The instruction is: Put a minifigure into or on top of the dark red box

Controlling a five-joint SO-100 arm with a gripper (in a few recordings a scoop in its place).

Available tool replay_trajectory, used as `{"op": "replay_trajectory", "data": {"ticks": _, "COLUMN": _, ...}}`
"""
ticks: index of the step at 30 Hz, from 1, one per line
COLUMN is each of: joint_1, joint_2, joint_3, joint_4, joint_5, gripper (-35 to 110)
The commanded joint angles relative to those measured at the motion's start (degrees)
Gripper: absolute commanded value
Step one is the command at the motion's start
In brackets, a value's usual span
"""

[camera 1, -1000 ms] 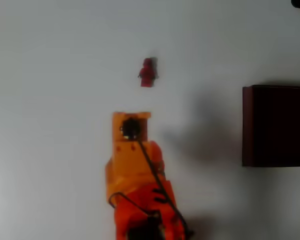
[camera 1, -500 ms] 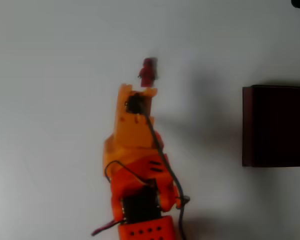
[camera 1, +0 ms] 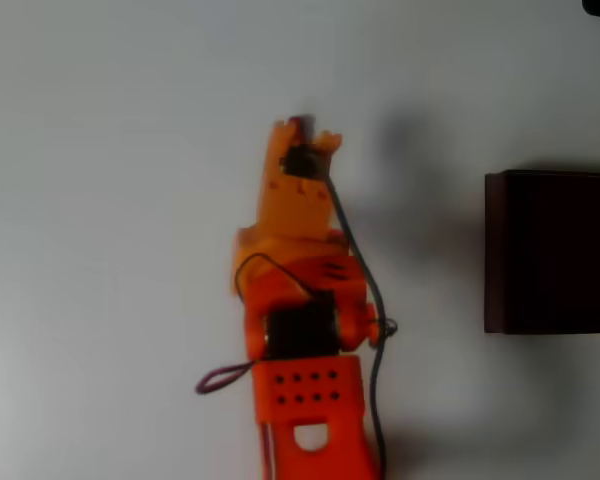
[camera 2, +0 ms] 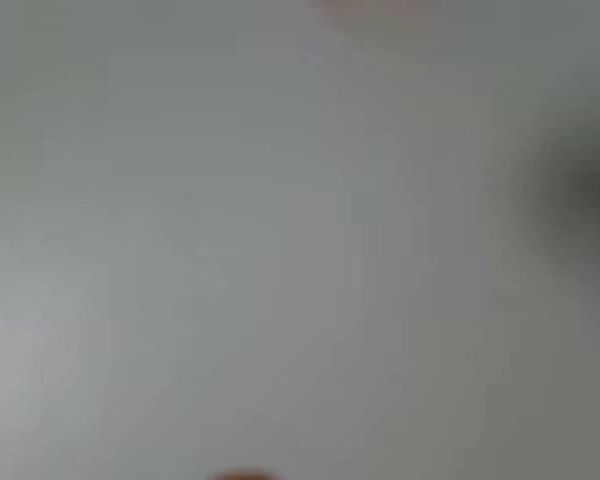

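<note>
Overhead view, left to right: bare white table (camera 1: 100, 200) at left, then the orange arm reaching up the middle of the frame w/ the gripper (camera 1: 302, 140) at its top end. Two orange fingertips (camera 1: 277, 132) stand a little apart, a small gap between them, so the jaws look spread, not pressed together. A sliver of dark red at that gap is prob. the minifigure (camera 1: 300, 122), mostly hidden under the gripper body; whether the tips are touching it or just straddling it can't be told from above. The black cable runs down the arm's right side. Further right, well apart from the gripper, sits the dark red box (camera 1: 495, 250), cut by the frame edge, dark inside, nothing seen in it.

Wrist view is a grey blur, no use for judging contact.

Judged step: lining up for the pick, nothing grasped yet.

Risks:
- Figure is tiny and light; if a tip comes down on it instead of beside it, it could get knocked flat or pushed away across the smooth table.
- Closing off-centre could pinch only the head or an arm, so it may twist or pop out on the lift.
- W/ the figure hidden and the wrist cam blurred, a miss may go unnoticed, and the arm could carry nothing over to the box.
</note>
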Motion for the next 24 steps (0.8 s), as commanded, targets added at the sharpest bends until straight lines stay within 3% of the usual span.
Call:
{"op": "replay_trajectory", "data": {"ticks": 1, "joint_1": -0.09, "joint_2": -2.29, "joint_3": -4.31, "joint_4": 0.00, "joint_5": -0.62, "gripper": 26}}
{"op": "replay_trajectory", "data": {"ticks": 24, "joint_1": -0.88, "joint_2": -17.84, "joint_3": -22.24, "joint_4": 3.08, "joint_5": -2.64, "gripper": 26}}
